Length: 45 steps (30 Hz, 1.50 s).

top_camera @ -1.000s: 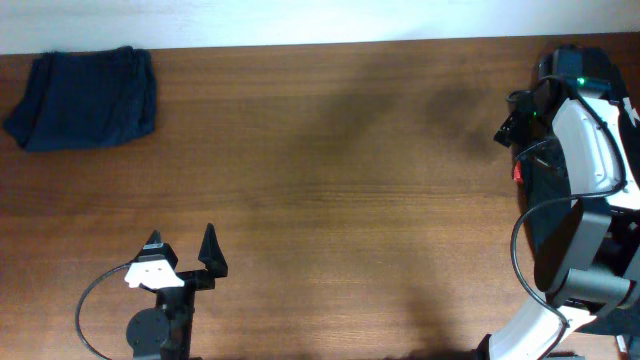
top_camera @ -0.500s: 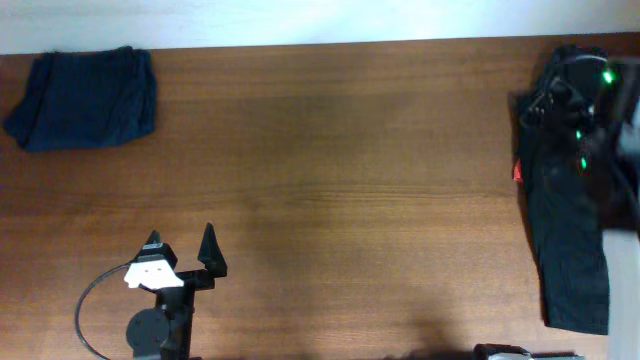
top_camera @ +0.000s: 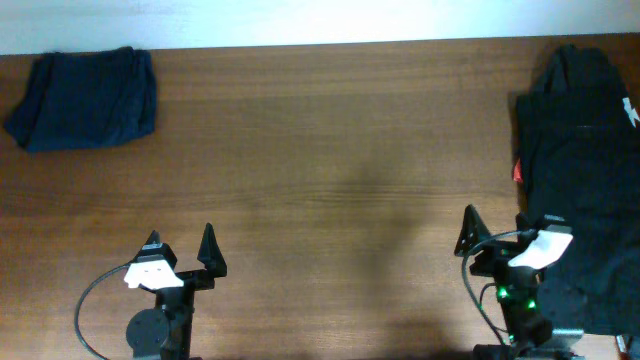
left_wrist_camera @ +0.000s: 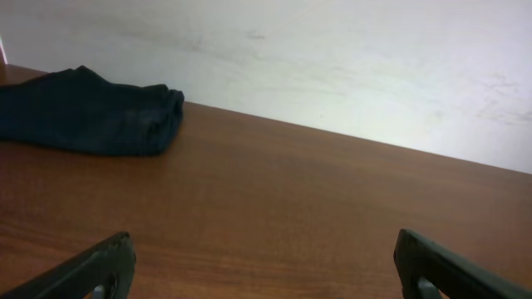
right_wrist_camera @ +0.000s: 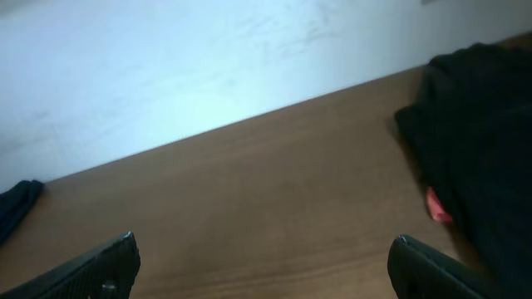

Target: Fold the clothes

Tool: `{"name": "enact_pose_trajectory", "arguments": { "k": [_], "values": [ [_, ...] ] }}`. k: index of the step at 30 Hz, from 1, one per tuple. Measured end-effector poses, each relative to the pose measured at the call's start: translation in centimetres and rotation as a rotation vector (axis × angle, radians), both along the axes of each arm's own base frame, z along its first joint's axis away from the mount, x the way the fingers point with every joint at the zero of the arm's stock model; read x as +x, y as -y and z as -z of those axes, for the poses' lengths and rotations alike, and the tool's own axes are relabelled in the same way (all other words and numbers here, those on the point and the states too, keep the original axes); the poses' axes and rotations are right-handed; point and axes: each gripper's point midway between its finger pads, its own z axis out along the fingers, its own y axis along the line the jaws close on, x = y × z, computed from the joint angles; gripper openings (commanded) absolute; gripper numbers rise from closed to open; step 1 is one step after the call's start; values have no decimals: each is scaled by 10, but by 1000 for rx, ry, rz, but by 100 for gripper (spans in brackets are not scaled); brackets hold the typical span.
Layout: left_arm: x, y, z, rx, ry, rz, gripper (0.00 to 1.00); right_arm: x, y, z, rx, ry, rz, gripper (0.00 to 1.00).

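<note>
A folded navy-blue cloth (top_camera: 85, 97) lies at the table's far left corner; it also shows in the left wrist view (left_wrist_camera: 91, 112). A black garment (top_camera: 580, 150) with a small white mark (top_camera: 630, 107) and a red tag (top_camera: 517, 171) lies spread along the right edge; it also shows in the right wrist view (right_wrist_camera: 478, 141). My left gripper (top_camera: 182, 248) is open and empty near the front edge, left of centre. My right gripper (top_camera: 498, 228) is open and empty at the front right, beside the black garment's left edge.
The brown wooden table (top_camera: 330, 180) runs between the two garments. A white wall (left_wrist_camera: 332, 58) stands behind the table's far edge. A cable (top_camera: 85, 310) loops by the left arm's base.
The right arm has pulled back from over the black garment at the far right to the front edge. The garment now lies uncovered. The left arm has not moved.
</note>
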Motion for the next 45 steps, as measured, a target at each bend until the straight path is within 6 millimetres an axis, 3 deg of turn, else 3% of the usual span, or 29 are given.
{"name": "enact_pose_trajectory", "arguments": {
  "k": [3, 8, 14, 20, 45],
  "values": [
    [0, 0, 0, 0, 0, 0, 99, -1, -6, 27, -15, 0, -37, 99],
    [0, 0, 0, 0, 0, 0, 99, -1, -13, 43, -48, 24, -75, 99],
    [0, 0, 0, 0, 0, 0, 99, 7, -13, 21, -84, 202, -74, 99],
    [0, 0, 0, 0, 0, 0, 99, 8, -13, 46, -175, 126, -87, 99],
    [0, 0, 0, 0, 0, 0, 99, 8, -13, 46, -199, 126, -90, 99]
  ]
}}
